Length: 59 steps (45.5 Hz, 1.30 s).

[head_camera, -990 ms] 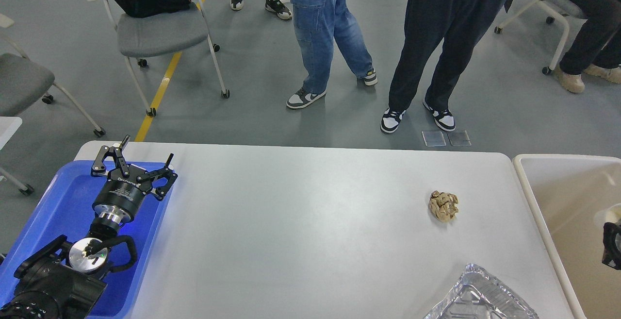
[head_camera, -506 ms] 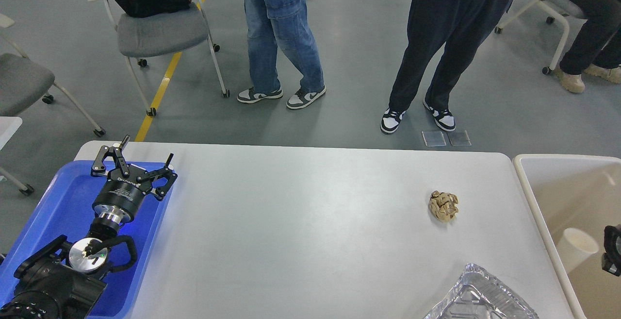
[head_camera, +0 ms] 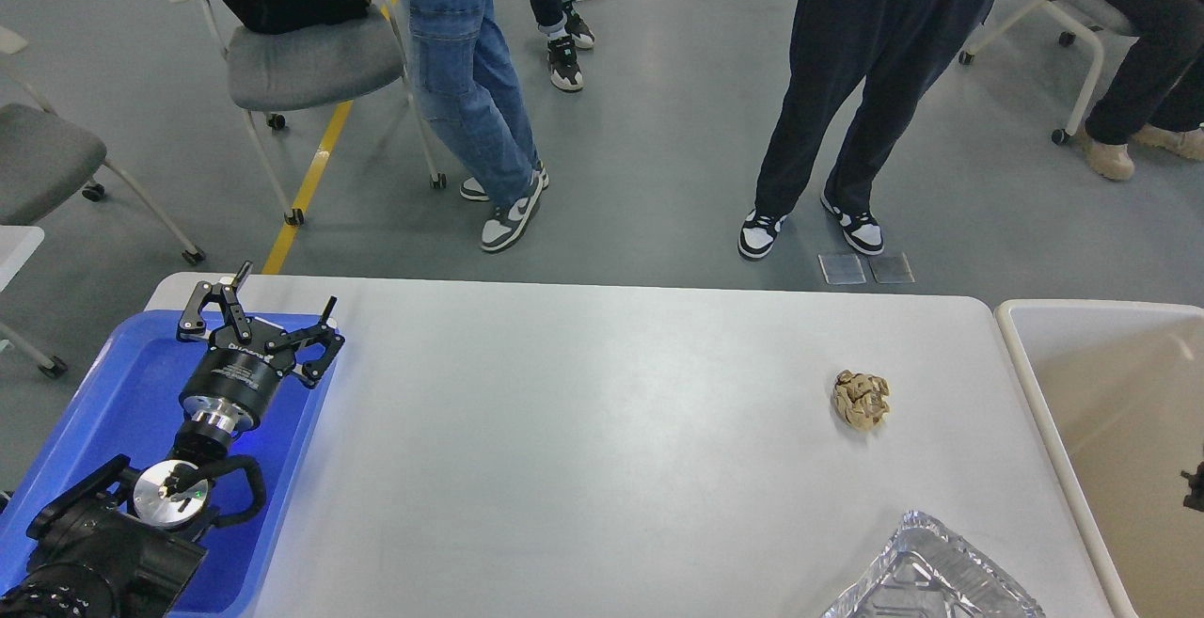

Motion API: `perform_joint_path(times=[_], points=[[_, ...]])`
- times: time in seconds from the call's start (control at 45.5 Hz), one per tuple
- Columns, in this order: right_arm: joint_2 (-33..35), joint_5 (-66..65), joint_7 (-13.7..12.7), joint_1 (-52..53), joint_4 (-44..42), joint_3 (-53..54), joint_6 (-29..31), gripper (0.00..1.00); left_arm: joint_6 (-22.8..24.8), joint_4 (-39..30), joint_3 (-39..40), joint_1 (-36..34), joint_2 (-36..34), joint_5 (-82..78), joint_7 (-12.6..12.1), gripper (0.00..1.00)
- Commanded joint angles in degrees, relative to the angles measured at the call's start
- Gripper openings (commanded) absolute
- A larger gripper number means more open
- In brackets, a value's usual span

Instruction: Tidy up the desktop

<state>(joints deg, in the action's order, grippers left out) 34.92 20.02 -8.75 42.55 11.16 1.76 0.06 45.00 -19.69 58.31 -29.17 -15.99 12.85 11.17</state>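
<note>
Head view showed the crumpled paper ball (head_camera: 861, 400) near the bench (head_camera: 583, 449) right edge, far from the spread, empty left hand (head_camera: 263, 317); right hand's (head_camera: 1195, 491) state indeterminable.

You will find almost nothing readable here. The left gripper (head_camera: 261, 317) carries a line of pale lettering across the black body just behind its fingers, but it is too small and blurred for you to make out a single word. No label, brand, number or sign shows on the desktop (head_camera: 583, 430), and the same goes for the blue tray (head_camera: 113, 392), the crumpled paper ball (head_camera: 861, 399), the foil container (head_camera: 931, 576) and the beige bin (head_camera: 1110, 392).
</note>
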Motion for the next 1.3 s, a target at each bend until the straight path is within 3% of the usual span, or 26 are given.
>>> perform_joint_path(times=[0.0, 0.22, 0.506, 0.792, 1.034, 1.1, 1.276], points=[[12.8, -10.3, 1.4, 5.9, 9.8, 0.3, 10.2, 1.00, 0.0, 0.0, 0.0, 0.0, 0.0, 0.0, 0.0, 1.00], [27.8, -27.9, 0.8, 20.9, 33.6, 0.1, 13.0, 1.00, 0.0, 0.0, 0.0, 0.0, 0.0, 0.0, 0.0, 1.00], [32.1, -53.0, -1.7, 39.5, 47.4, -5.0, 22.8, 1.00, 0.0, 0.0, 0.0, 0.0, 0.0, -0.1, 0.0, 1.00], [25.9, -69.4, -2.8, 56.1, 56.7, -12.6, 34.7, 1.00, 0.0, 0.0, 0.0, 0.0, 0.0, -0.1, 0.0, 1.00], [14.0, -71.8, -0.9, 72.4, 57.1, -35.7, 34.5, 1.00, 0.0, 0.0, 0.0, 0.0, 0.0, -0.2, -0.1, 1.00], [11.1, -71.8, 0.5, 73.7, 57.1, -38.3, 34.5, 1.00, 0.0, 0.0, 0.0, 0.0, -0.1, -0.2, -0.1, 1.00], [4.4, -70.6, 1.2, 76.4, 57.2, -42.9, 35.4, 1.00, 0.0, 0.0, 0.0, 0.0, 0.0, -0.2, -0.1, 1.00]])
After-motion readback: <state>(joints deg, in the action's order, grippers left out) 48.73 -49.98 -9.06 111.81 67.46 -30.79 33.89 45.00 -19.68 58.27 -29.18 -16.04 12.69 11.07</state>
